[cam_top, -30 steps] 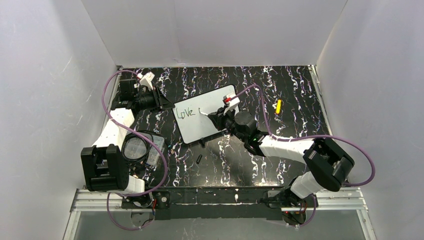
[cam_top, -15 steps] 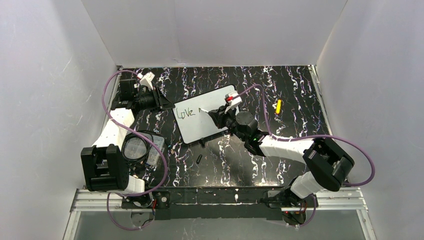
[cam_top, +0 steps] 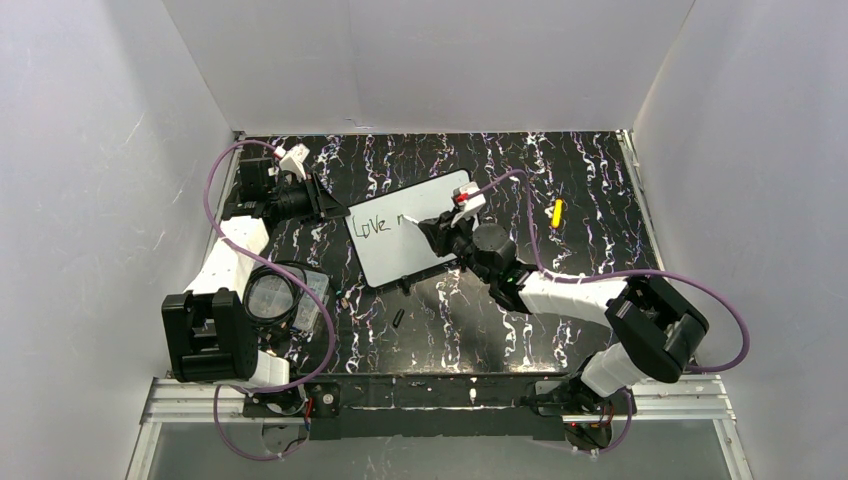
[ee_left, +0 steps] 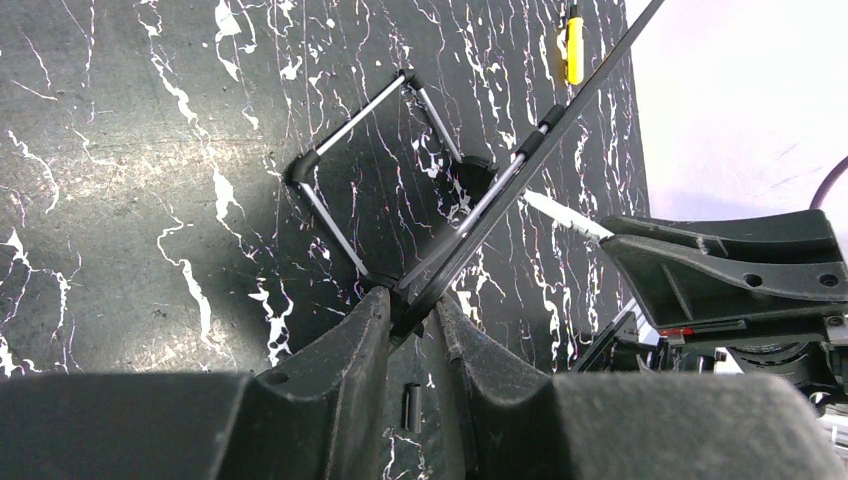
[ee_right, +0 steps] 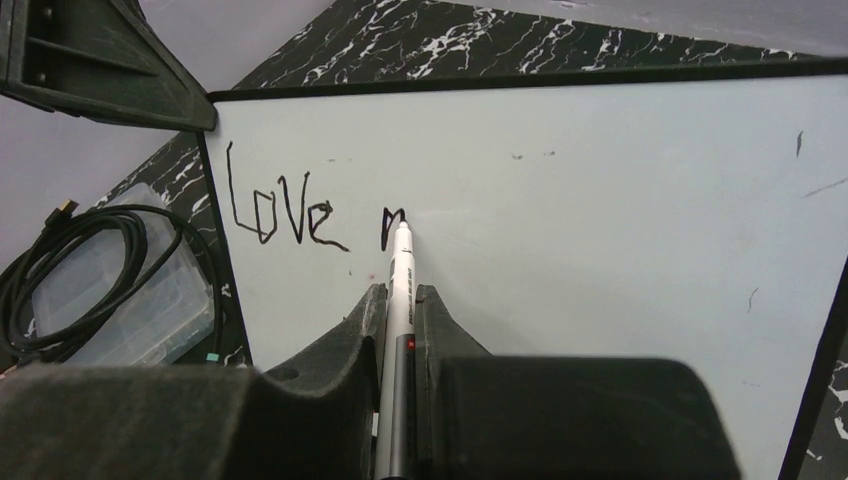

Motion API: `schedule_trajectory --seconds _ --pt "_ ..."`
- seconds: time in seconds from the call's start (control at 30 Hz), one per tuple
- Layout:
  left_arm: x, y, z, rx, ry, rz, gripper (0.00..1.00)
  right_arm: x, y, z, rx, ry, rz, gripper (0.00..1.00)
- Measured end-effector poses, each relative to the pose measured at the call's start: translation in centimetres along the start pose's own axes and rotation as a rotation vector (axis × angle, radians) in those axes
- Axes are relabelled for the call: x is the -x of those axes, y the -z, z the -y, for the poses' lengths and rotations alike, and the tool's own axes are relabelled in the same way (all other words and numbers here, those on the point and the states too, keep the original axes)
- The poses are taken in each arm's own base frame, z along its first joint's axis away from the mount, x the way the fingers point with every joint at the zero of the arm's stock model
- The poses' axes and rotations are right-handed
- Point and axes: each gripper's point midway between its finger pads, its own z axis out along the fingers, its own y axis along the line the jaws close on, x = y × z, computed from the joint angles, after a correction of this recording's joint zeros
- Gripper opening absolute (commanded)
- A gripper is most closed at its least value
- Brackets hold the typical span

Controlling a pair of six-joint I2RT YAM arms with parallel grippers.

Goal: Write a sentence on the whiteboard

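Note:
The whiteboard (cam_top: 400,250) stands tilted on the black marbled table, with "Love" and a small arched stroke written in black. My left gripper (cam_top: 335,205) is shut on the board's left edge; the left wrist view shows the board's thin black rim (ee_left: 520,175) edge-on, pinched between the gripper's (ee_left: 415,310) fingers. My right gripper (cam_top: 432,228) is shut on a white pen (cam_top: 412,222). In the right wrist view the pen (ee_right: 401,280) sticks out of the gripper (ee_right: 398,295) and its tip touches the whiteboard (ee_right: 600,200) at the end of the arched stroke.
A yellow marker (cam_top: 557,212) lies at the right of the board, also in the left wrist view (ee_left: 573,50). A clear plastic box with a coiled cable (cam_top: 290,300) sits by the left arm. A small black cap (cam_top: 398,318) lies in front of the board.
The right gripper has moved the pen tip slightly on the board. The short mark after "Love" has grown into an arched stroke. The left gripper has held still.

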Motion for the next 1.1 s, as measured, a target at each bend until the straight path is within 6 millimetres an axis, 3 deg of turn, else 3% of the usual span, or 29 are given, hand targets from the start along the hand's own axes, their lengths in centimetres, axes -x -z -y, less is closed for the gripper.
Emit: schedule_trajectory --seconds 0.33,1.1 --pt "0.0 -0.1 -0.1 0.004 0.001 0.000 0.20 -2.0 1.1 0.4 -0.004 -0.028 -0.036 0.01" --pt "0.0 -0.1 -0.1 0.002 0.001 0.000 0.20 0.0 0.1 0.6 -0.041 -0.027 0.038 0.01"
